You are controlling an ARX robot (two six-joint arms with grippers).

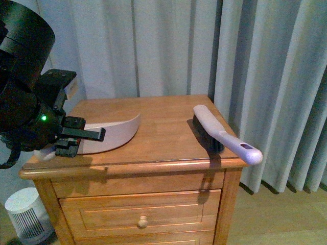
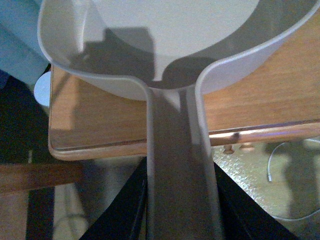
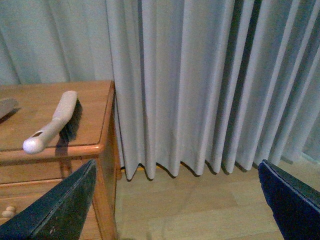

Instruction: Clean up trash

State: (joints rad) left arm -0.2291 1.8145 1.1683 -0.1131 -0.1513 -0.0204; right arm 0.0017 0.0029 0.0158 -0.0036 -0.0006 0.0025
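Note:
My left gripper [image 1: 84,137] is shut on the handle of the beige dustpan [image 1: 115,132], whose scoop lies on the left part of the wooden nightstand top [image 1: 163,120]. In the left wrist view the handle [image 2: 180,175] runs between my black fingers [image 2: 120,220] and the scoop [image 2: 165,40] looks empty. No small crumpled white wad shows in any view. A pale brush [image 1: 214,130] with dark bristles lies at the right, its handle overhanging the front corner; it also shows in the right wrist view [image 3: 55,122]. My right gripper [image 3: 175,205] is open and empty above the floor, right of the nightstand.
Grey curtains [image 1: 265,76] hang behind and right of the nightstand. A white round appliance [image 1: 25,212] stands on the floor at the left. Drawers with a knob [image 1: 143,221] face me. A thin cable [image 2: 280,155] lies on the floor.

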